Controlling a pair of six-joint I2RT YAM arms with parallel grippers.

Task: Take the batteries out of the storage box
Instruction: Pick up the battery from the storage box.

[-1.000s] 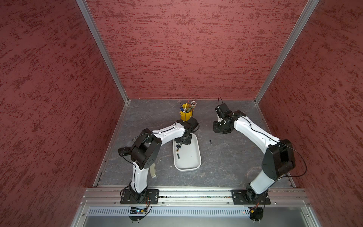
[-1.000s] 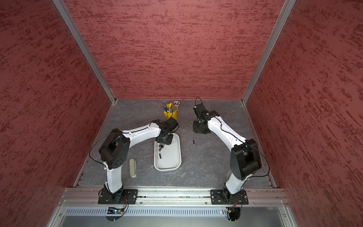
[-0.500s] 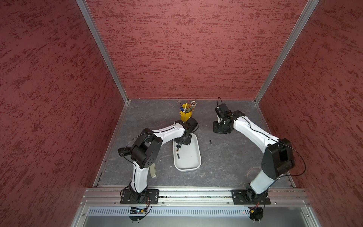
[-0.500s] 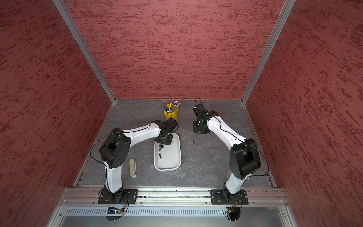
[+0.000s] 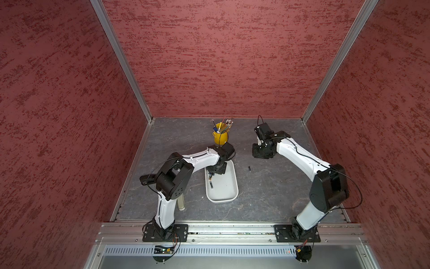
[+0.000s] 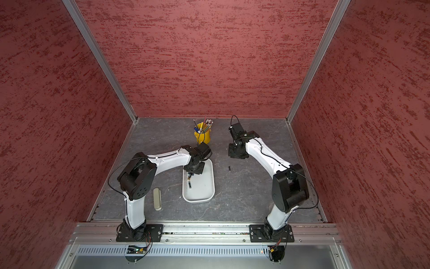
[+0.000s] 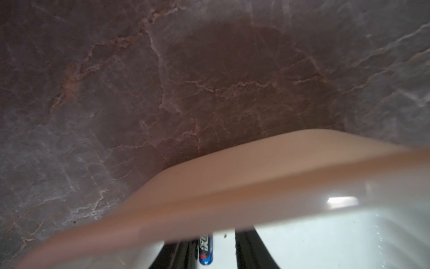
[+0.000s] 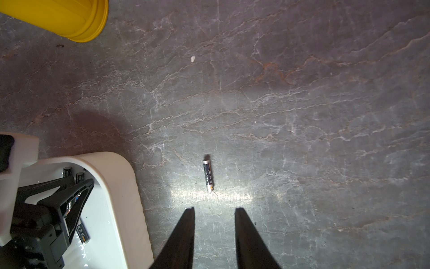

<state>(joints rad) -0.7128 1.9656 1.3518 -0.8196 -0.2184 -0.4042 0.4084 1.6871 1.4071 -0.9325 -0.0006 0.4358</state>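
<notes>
In both top views little is changed since a second ago: the left hand (image 5: 211,174), slightly narrowed, is kept low at the far end of the storage box (image 5: 226,191), so a pick seems begun. In the left wrist view, its fingers (image 7: 250,252) are seen apart astride a blue-and-silver battery (image 7: 206,253), print unreadable. In the right wrist view, the right hand (image 8: 214,209) is held open, empty, near a freed battery (image 8: 208,175) on the surface (image 8: 302,116).
</notes>
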